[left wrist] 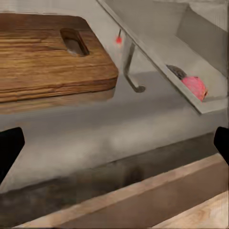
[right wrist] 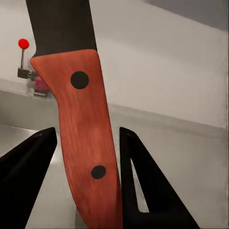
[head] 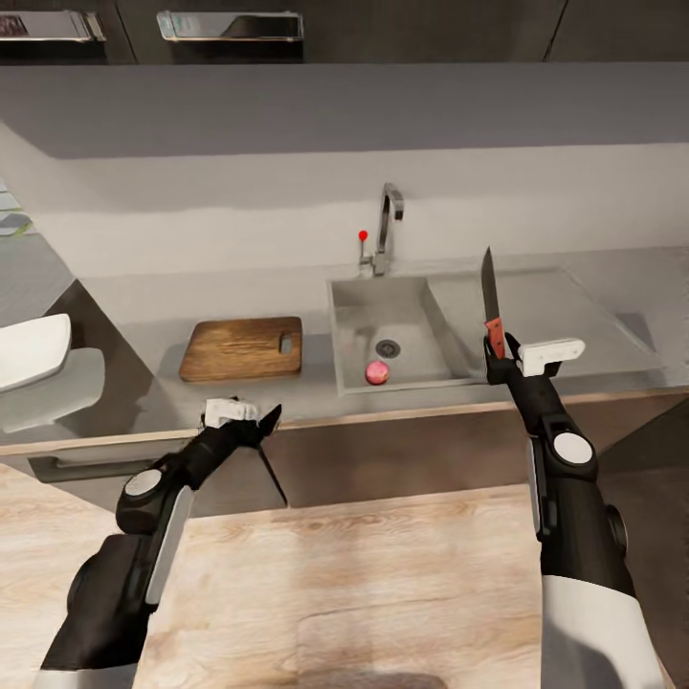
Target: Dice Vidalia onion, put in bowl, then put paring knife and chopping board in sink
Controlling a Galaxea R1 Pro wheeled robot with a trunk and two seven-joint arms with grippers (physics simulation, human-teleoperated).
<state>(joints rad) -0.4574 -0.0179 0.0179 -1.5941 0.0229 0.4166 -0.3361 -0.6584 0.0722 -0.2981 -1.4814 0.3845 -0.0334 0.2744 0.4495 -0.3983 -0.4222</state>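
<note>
Item one: the right gripper (head: 498, 356). I am holding it above the front edge of the countertop (head: 134, 297), over the drainboard side of the sink (head: 356, 306). Its jaws are pinching the red handle of the paring knife (head: 493, 311), with the dark blade pointing upward. In the right wrist view the knife (right wrist: 78, 119) is standing between the two black fingers (right wrist: 143, 186), and its handle is showing two dark rivets.

Item two: the left gripper (head: 258, 419). I am keeping it low at the counter's front edge, just in front of the chopping board (head: 241, 348). Its jaws are standing spread with nothing between them; in the left wrist view the two dark fingertips (left wrist: 9, 150) are sitting at opposite sides of the picture.

Item three: the Vidalia onion (head: 377, 373). It is lying in the sink basin, near the front wall and just in front of the round drain (head: 387, 348). In the left wrist view it is showing as a pinkish ball (left wrist: 194, 87).

Item four: the chopping board is lying flat on the countertop, just left of the sink, its slot handle toward the basin.

Item five: the chrome tap (head: 386, 228), with its red-tipped lever (head: 363, 236), is standing behind the basin.

Item six: the bowl (head: 32, 350), white, is sitting at the far left, cut by the picture's edge.
</note>
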